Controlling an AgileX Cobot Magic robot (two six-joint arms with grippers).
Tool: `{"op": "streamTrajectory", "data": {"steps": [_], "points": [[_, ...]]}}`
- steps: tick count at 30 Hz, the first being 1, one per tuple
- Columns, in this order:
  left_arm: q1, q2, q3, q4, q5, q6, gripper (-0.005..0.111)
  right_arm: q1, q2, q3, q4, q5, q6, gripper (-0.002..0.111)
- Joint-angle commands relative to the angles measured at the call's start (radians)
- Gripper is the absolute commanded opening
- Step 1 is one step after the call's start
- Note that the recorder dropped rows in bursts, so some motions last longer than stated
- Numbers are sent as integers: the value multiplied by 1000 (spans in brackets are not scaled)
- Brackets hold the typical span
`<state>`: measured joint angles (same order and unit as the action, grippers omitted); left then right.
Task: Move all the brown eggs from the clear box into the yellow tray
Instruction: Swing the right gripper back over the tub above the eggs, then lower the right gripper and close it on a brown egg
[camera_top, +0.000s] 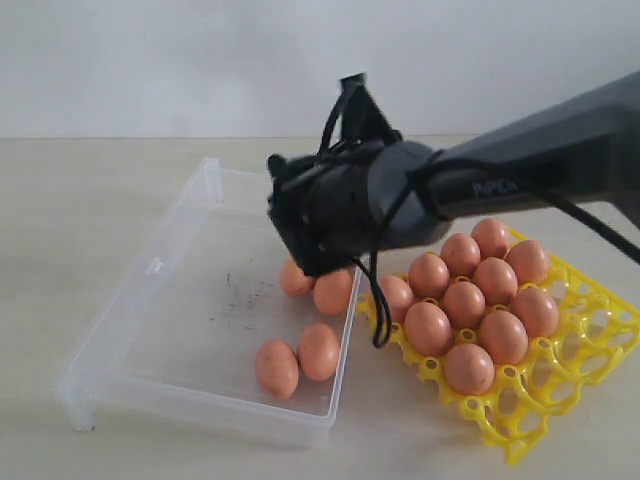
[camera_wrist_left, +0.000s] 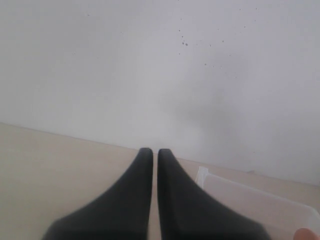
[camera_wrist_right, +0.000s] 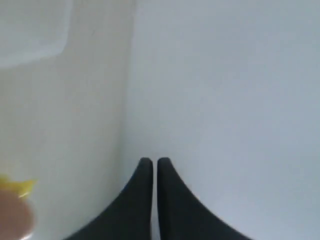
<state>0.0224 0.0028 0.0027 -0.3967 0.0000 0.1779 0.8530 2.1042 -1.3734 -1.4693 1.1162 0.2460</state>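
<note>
**Both pincers closed; four eggs left in the box**

- Right gripper (camera_wrist_right: 151, 161): fingers together tip to tip, seen against plain wall. In the exterior view its tips cannot be picked out. Only the dark wrist block (camera_top: 318, 215) shows, above the box's far right corner.
- Left gripper (camera_wrist_left: 151, 151): also closed, tips touching, aimed at the wall. Its arm is not in the exterior view.
- Right arm (camera_top: 520, 160) reaches in from the right edge, over the tray's far side. A black cable (camera_top: 380, 305) loops down where box and tray meet.
- Brown eggs (camera_top: 319, 350): four in the clear box (camera_top: 200, 398), all near its right wall. Two touch at the near side; two sit under the wrist block, partly hidden.
- Yellow tray (camera_top: 497, 418) lies just right of the box, its eggs packed toward the far left. Open cups run along its near and right edges. Its right corner is cut off by the frame.
- Box floor (camera_top: 190, 330): left half open, with dark smudges mid-floor and low walls all round.
- Beige table (camera_top: 90, 200), white wall (camera_top: 150, 60) behind.
- Right wrist view: a yellow scrap and a blurred egg at the frame edge, too soft to place.
</note>
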Motion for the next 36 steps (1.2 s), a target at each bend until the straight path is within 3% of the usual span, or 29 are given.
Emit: {"op": "streamTrajectory", "data": {"steps": [1, 4, 9, 10, 12, 13, 15, 22, 36], "points": [[-8, -3, -3, -3, 0, 7, 4, -104, 10, -246, 798, 105, -89, 0], [-8, -3, -3, -3, 0, 7, 4, -168, -28, -343, 1268, 31, -177, 0], [-8, -3, -3, -3, 0, 7, 4, -175, -65, -365, 1615, -221, -177, 2], [-8, -3, -3, -3, 0, 7, 4, -175, -56, -365, 1623, -223, -174, 4], [-8, -3, -3, -3, 0, 7, 4, -175, -31, -365, 1621, -198, -135, 19], [-8, -3, -3, -3, 0, 7, 4, -175, -13, -365, 1605, -193, -81, 36], [-8, -3, -3, -3, 0, 7, 4, -175, 12, -365, 1553, -193, 36, 54], [-8, -3, -3, -3, 0, 7, 4, -181, 85, -365, 1496, -255, 225, 52], [-8, -3, -3, -3, 0, 7, 4, -185, 164, -365, 1503, -301, 270, 53]]}}
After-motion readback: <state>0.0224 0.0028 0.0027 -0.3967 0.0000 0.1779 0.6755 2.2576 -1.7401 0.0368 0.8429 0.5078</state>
